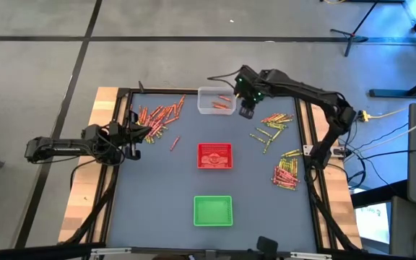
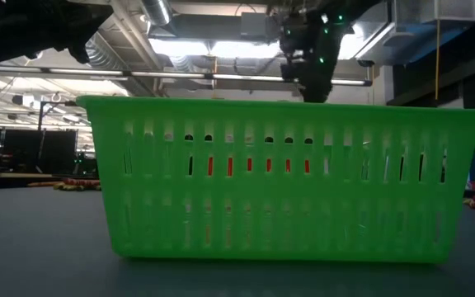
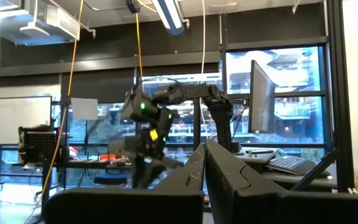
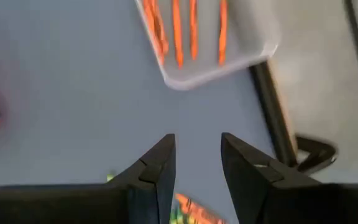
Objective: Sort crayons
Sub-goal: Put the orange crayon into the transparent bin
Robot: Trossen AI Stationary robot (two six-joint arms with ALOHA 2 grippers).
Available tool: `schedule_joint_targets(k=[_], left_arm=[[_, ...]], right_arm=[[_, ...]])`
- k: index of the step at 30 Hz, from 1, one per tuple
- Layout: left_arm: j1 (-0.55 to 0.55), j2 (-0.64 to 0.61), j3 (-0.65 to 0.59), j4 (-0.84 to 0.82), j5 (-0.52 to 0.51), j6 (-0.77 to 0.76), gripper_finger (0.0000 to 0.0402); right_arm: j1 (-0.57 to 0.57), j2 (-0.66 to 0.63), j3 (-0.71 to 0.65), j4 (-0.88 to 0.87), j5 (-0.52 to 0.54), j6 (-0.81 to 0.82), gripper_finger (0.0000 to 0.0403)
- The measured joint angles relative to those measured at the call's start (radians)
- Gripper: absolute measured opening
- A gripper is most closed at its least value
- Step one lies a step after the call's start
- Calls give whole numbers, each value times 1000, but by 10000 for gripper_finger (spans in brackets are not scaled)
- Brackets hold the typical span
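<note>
Right end effector (image 4: 194,163) released, 5 orange crayons (image 4: 178,28) in clear tray (image 4: 253,46).

From overhead I get flat, even light on the table (image 1: 157,180), with barely any shadows. At table height, ceiling lights (image 2: 213,49) glare at the top, backlighting the green tray (image 2: 279,181). My right wrist feed is smeared; the clear tray (image 4: 253,50) looks soft.

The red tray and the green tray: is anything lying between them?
No. In the high view, only bare grey table shows between the red tray and the green tray; no crayons lie there.
</note>
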Motion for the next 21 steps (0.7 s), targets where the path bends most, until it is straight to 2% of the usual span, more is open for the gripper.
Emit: schedule_joint_targets(k=[11, 17, 21], left_arm=[[0, 0, 0, -3, 0, 0, 0], [0, 0, 0, -1, 0, 0, 0], [0, 0, 0, -1, 0, 0, 0]], right_arm=[[-109, 2, -257, 41, 17, -92, 127], [-161, 2, -347, 57, 128, -218, 127], [-183, 2, -399, 96, 147, -293, 127]])
